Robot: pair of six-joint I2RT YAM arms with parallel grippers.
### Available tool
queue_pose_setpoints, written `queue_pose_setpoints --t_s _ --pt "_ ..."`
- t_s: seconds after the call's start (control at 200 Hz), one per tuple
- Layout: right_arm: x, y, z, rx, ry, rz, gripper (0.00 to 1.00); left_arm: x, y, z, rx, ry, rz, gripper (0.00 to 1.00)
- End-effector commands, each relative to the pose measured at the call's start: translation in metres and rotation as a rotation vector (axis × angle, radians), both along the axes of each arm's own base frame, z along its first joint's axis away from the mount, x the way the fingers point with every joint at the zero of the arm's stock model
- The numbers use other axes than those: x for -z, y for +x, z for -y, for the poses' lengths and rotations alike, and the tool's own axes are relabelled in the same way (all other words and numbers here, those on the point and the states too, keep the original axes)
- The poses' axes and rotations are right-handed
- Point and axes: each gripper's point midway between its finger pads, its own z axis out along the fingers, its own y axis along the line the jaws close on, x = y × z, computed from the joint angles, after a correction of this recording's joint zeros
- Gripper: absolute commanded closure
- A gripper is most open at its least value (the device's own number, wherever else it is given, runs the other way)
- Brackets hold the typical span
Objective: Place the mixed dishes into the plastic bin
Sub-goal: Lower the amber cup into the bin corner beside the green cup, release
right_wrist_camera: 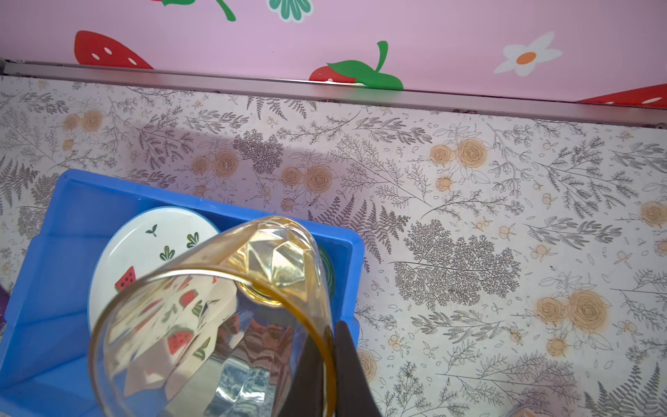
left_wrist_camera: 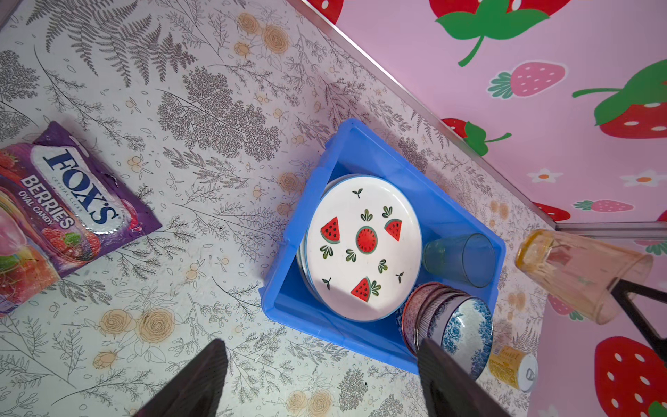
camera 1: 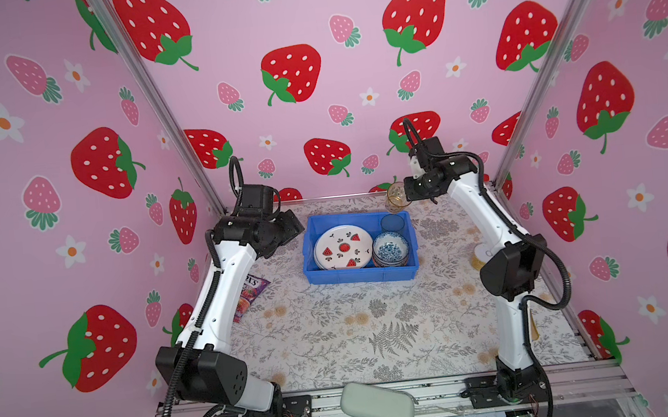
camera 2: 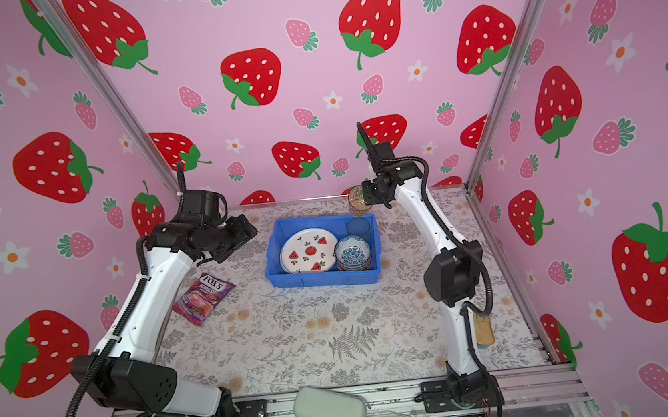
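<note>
Blue plastic bin sits toward the back of the table in both top views, holding the watermelon plate, a stack of bowls and the green tumbler. Near its far right corner, the right gripper holds the amber tumbler raised off the table. Left wrist view: the left gripper is beside the bin, its 2 fingers spread wide and holding nothing. Right wrist view: the jaws pinch the amber tumbler's rim, and the glass is tilted.
</note>
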Motion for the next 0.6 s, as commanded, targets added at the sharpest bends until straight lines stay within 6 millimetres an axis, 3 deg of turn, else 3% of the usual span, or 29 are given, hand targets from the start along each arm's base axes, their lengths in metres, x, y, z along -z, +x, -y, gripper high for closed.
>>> queue_pose_setpoints --t_s 0.0,0.23,0.59 --pt "-0.006 0.004 0.0 -0.015 0.018 0.011 1.0 -0.001 0.002 0.0 0.013 -0.005 0.007 0.14" --pt "0.01 0.012 0.0 -0.017 0.024 -0.017 1.0 0.004 0.009 0.003 0.02 -0.008 -0.007 0.14" --pt "0.034 0.008 -0.003 -0.035 0.013 -0.07 1.0 0.012 0.015 0.004 0.022 -0.009 -0.025 0.14"
